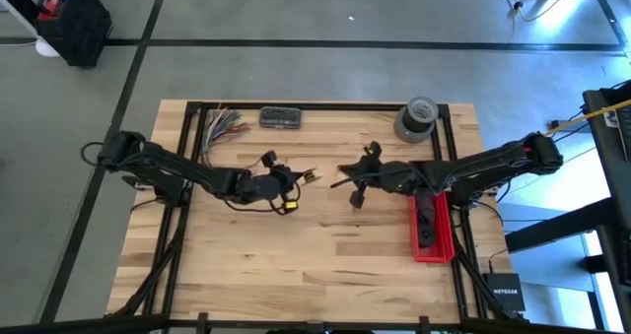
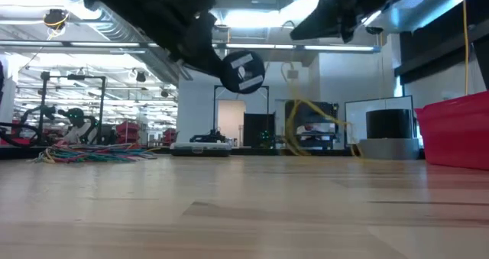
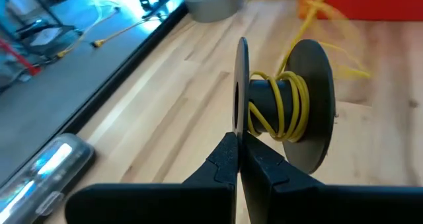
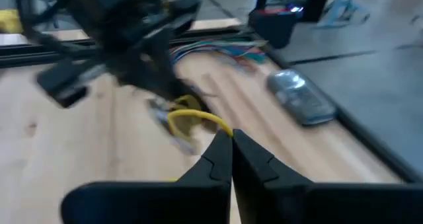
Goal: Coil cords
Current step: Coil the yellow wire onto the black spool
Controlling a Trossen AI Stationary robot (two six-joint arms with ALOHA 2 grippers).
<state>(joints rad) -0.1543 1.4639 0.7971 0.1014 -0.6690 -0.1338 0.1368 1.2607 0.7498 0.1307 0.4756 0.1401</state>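
Red bin (image 1: 443, 243), tape roll (image 1: 416, 118), multicoloured wires (image 1: 223, 123)

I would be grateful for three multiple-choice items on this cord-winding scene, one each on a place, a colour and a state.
1. Where does the red bin sit on the table, seen from above?
A. By its right edge
B. By its left edge
C. At its centre

2. What colour is the cord wound on the black spool?
A. Blue
B. Yellow
C. White

3. How does the left end effector stand?
A. Wide open, clear of the spool
B. Shut on the spool's flange
C. Shut on the roll of tape

Answers:
1 A, the bin lies beside the right arm.
2 B, yellow turns wrap the core.
3 B, its fingertips pinch the thin disc edge.
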